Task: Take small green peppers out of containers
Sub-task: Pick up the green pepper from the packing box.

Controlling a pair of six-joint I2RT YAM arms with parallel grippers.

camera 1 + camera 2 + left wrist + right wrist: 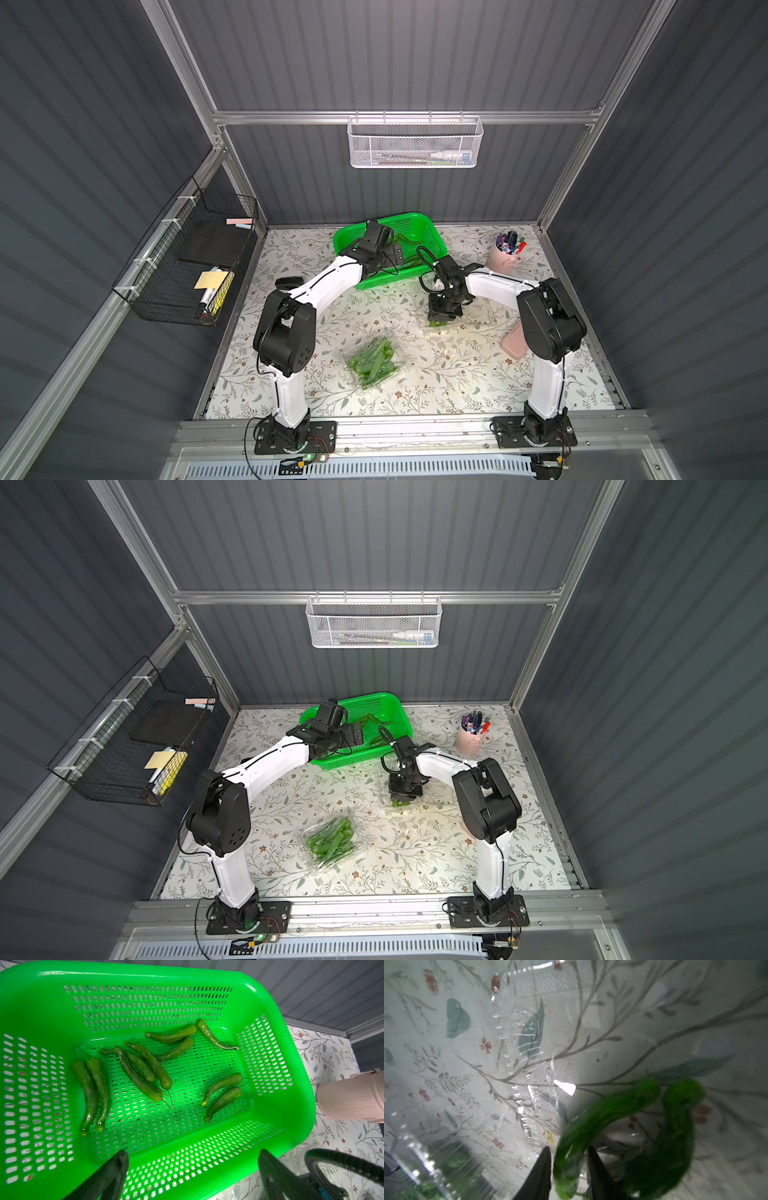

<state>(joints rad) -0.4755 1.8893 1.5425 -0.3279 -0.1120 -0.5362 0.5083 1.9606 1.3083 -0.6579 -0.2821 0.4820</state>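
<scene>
— What's around the work?

— A green perforated basket point(419, 226) stands at the back of the floral table cover point(457, 374), with a pink cup of pens point(505, 255) to its right. A pink object point(512, 345) is half hidden behind the right arm. A white mesh basket point(415, 143) hangs on the back rail and a black wire basket point(187, 266) on the left wall.

— Anything in the way?

— In both top views the left arm's wrist covers the green basket's near-left part, and the right gripper point(568, 1174) covers much of the far clamshell point(508, 1043).

— And the pincers?

— The left gripper point(193, 1176) is spread wide and holds nothing, above the basket's near wall. The right is pinched narrow on a curved pepper point(591, 1118) at the far clamshell, with a second pepper point(679, 1126) just beside it. Both are blurred.

— The other peppers?

— About ten glossy, dark green peppers point(143, 1072) with thin stems lie loose on the basket floor. The near clamshell point(376, 363), between the arms, is packed with lighter green ones.
</scene>
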